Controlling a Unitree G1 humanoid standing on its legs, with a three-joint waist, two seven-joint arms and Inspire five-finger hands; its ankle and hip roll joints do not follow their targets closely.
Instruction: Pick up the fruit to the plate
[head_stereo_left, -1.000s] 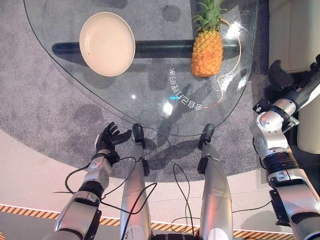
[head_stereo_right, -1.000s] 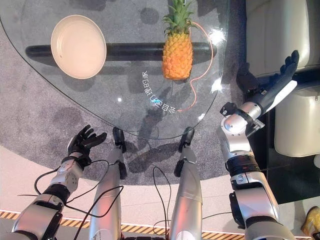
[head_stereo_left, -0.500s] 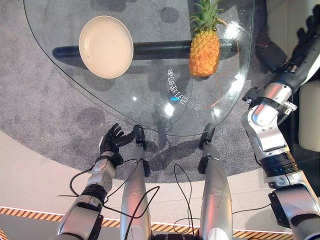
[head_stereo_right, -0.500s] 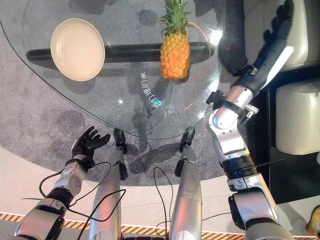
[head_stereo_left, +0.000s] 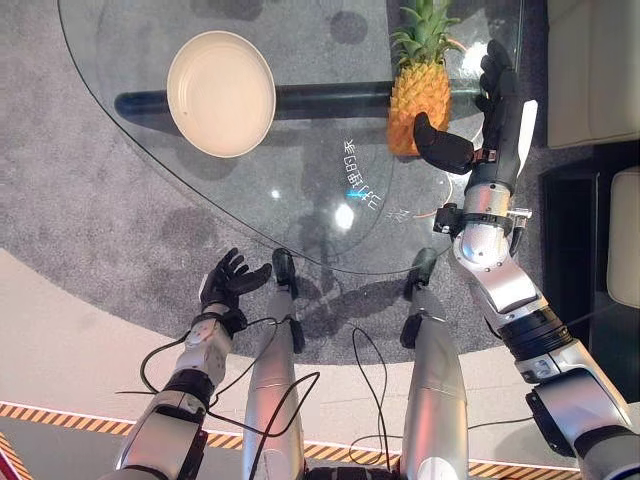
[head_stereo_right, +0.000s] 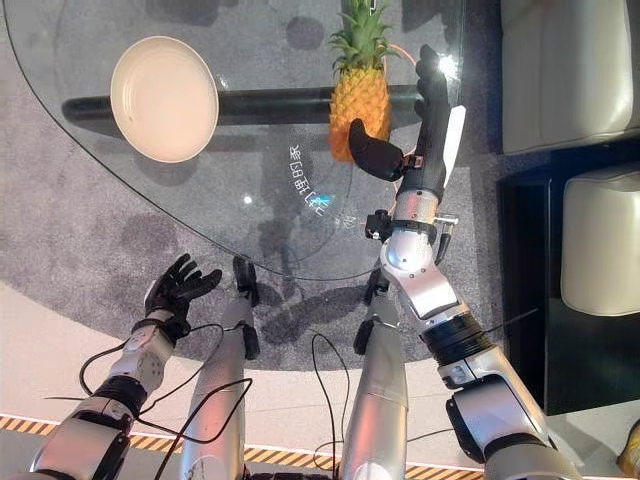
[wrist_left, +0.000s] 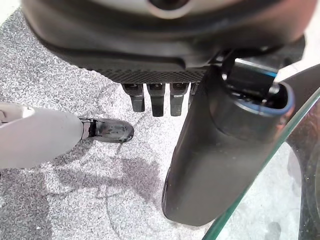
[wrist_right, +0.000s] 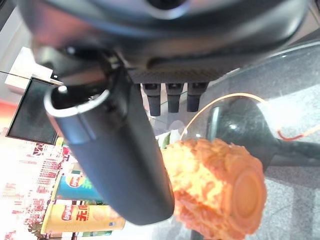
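I note the right hand (head_stereo_left: 478, 120) has swung in from over the sofa (head_stereo_right: 555, 60) at the right and now hangs above the table (head_stereo_left: 300, 200), just beside the pineapple (head_stereo_left: 418, 95) on its right. Its fingers are straight and its thumb stands out toward the fruit's base — released, grasping nothing. In the right wrist view the pineapple (wrist_right: 212, 187) lies past the thumb, close to it; I cannot confirm contact.

The pineapple lies where it was, near the table's far right edge, leaves pointing away from me. The plate (head_stereo_left: 221, 93) is unmoved at the far left of the glass, well apart from the fruit. An orange cable (head_stereo_right: 405, 55) curves round the pineapple's right side.

The left hand (head_stereo_left: 228, 283) has stayed low over the carpet (head_stereo_left: 90, 220), off the table's near edge, fingers spread and relaxed, holding nothing.

Open room — the glass between pineapple and plate is bare but for a small reflection (head_stereo_left: 343, 216). The table's right rim runs close beside the right hand, with the sofa beyond it.
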